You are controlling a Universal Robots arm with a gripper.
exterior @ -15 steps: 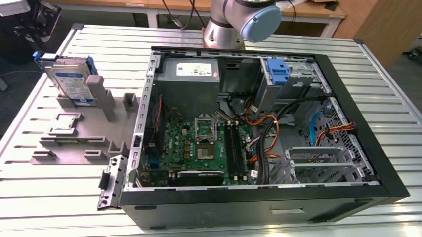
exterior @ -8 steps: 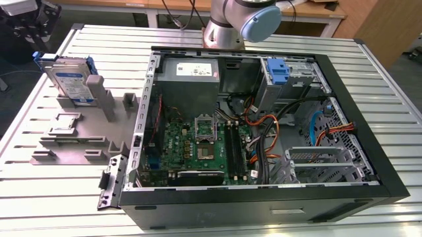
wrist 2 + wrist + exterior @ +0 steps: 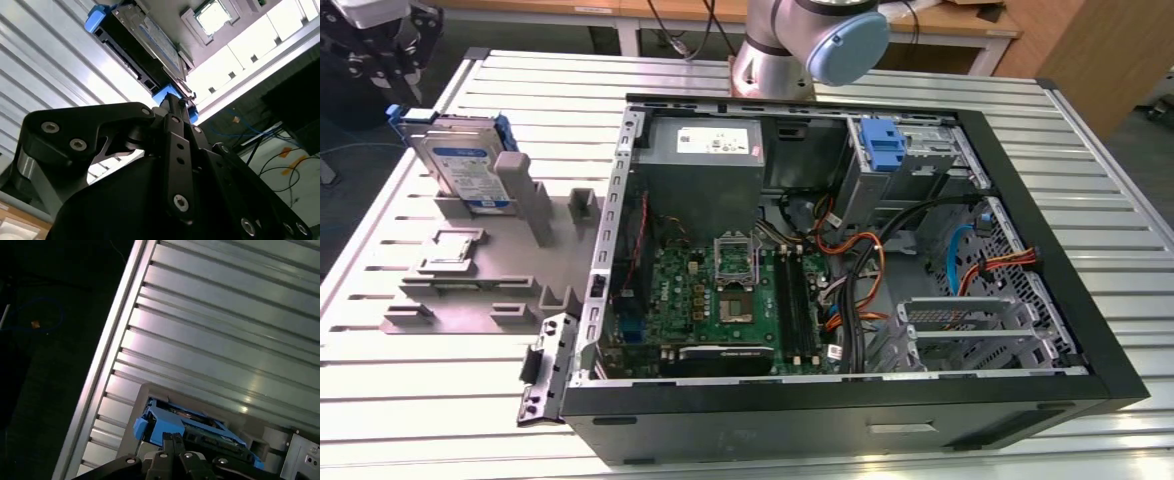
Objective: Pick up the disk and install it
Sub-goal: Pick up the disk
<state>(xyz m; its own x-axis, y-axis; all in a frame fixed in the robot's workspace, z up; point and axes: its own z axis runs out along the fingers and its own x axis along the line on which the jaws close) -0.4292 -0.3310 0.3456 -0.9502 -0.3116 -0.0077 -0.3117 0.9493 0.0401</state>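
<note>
— Closest to the lens, saw the gripper (image 3: 174,102) in the second wrist view: looked pinched shut, with nothing held.

— And found the disk (image 3: 460,160) where?

— Stood on edge in the grey stand (image 3: 494,265), at the exterior view's left, on the slatted table (image 3: 1094,150) just beside the open computer case (image 3: 1067,330). Wore blue rails round a silver body. Touched nothing but the stand.

— Hovered near it?

— Hung near but apart, pointed toward its upper edge in both wrist views. Made no contact.

— So judged which step?

— Took it for the approach, ahead of any pick-up, with no install done. Noticed a blue caddy (image 3: 887,145) inside the case, not to be mistaken for the disk.

— Called for what, then?

— Probably for parting the jaws wide enough to straddle the thin body, squaring up with the flat faces, and lifting straight out so as not to snag the stand's posts.
</note>
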